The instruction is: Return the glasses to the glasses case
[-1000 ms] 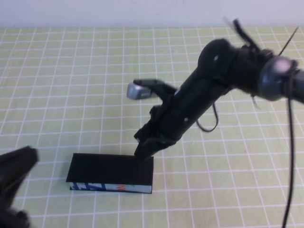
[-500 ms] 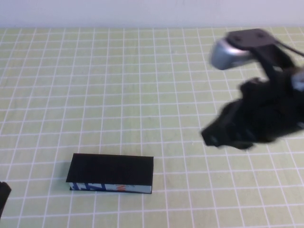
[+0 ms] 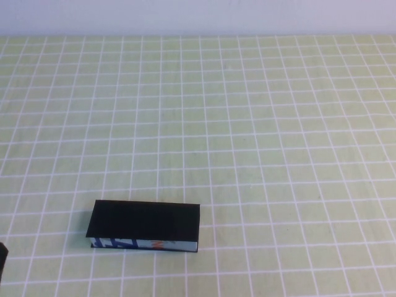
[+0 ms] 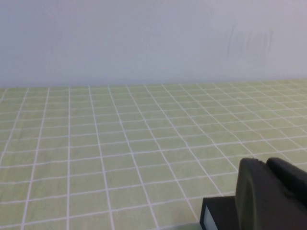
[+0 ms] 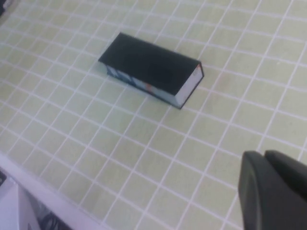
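Note:
The glasses case (image 3: 144, 226) lies shut on the green grid mat near the front left, its blue, white and orange edge facing me. It also shows in the right wrist view (image 5: 151, 67), and one corner shows in the left wrist view (image 4: 217, 215). The glasses are not in view. My left gripper (image 4: 265, 163) hovers well above the mat, its fingers together and empty. My right gripper (image 5: 263, 155) hovers above the mat well away from the case, its fingers together and empty. Neither gripper shows in the high view, apart from a dark sliver (image 3: 2, 257) at the lower left edge.
The green grid mat (image 3: 247, 124) covers the table up to a pale wall (image 4: 144, 38) at the back. The right wrist view shows the table's near edge (image 5: 43, 191) and something white below it.
My right arm, which reached down at the case's right end, has swung away to the right and left the high view. The left arm has drawn back at the lower left. The case has not moved.

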You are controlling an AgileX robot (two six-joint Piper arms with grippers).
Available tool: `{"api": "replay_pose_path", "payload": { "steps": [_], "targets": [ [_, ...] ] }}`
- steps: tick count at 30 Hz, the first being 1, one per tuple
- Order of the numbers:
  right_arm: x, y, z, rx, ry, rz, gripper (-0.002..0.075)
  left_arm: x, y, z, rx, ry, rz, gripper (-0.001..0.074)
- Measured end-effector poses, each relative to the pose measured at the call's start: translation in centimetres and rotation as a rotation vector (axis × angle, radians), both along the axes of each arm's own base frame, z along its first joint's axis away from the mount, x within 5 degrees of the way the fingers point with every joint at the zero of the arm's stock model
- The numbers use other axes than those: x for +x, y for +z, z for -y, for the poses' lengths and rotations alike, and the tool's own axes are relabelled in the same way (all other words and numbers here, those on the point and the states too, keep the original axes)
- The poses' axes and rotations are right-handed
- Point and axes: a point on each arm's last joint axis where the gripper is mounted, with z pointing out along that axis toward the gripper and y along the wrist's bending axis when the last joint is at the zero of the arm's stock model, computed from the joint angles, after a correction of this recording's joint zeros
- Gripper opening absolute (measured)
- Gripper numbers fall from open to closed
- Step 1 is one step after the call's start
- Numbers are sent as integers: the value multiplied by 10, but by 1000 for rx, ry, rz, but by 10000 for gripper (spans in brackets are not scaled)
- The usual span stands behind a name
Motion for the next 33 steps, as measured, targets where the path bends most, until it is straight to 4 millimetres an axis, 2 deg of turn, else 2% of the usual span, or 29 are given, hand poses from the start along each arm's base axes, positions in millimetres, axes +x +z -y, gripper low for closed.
{"api": "replay_pose_path", "payload": {
  "steps": [3, 9, 15, 20, 24, 28, 33],
  "targets": [
    [-9, -16, 10, 65, -35, 107, -16, -1, -2, 2, 7, -27, -25, -1],
    [-8, -53, 16, 160, -101, 239, -16, -2, -6, 6, 17, -70, -63, -1],
    [-2, -94, 17, 50, -108, 223, -16, -2, -7, 7, 18, -76, -69, -1],
    [0, -112, 19, -47, -101, 253, -16, -2, -7, 7, 19, -78, -71, -1],
    [2, -117, 22, -73, -107, 343, -16, -2, -7, 7, 19, -78, -71, -1],
    [7, -123, 33, -48, -277, 425, -16, -2, -7, 7, 19, -78, -71, -1],
    [5, -137, 55, 10, -606, 503, -16, -2, -7, 7, 19, -78, -71, -1]
  ]
}}
